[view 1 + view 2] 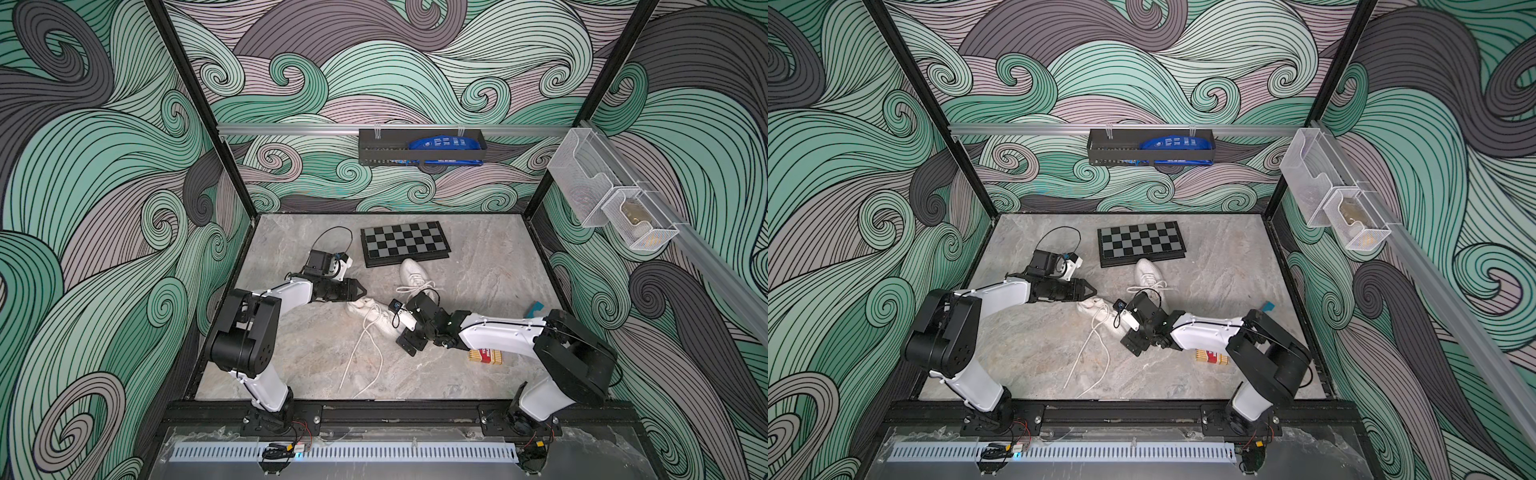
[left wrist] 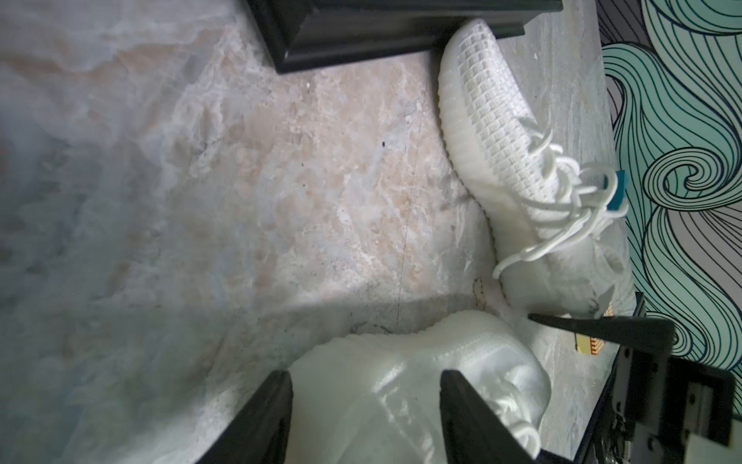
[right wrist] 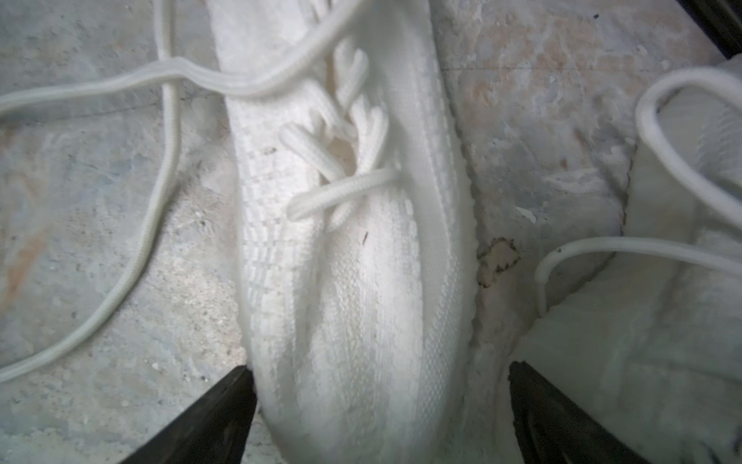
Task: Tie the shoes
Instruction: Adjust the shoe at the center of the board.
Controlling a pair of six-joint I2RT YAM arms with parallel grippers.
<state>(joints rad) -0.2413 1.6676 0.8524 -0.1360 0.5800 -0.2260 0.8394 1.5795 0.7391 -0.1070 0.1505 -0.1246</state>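
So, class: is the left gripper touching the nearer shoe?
Not touching: in the left wrist view, both fingers of the left gripper hover over the nearer shoe.

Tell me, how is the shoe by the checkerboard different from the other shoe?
The far shoe, by the checkerboard, has laces bunched in loops on top; the nearer shoe has long laces trailing loose over the table. The far shoe's toe meets the board's edge; the nearer shoe lies crosswise, clear of it. Both are white knit sneakers.

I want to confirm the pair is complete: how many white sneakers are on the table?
2: the far sneaker at the chessboard's front edge; the near sneaker mid-table, loose laces trailing forward. None seems hidden.
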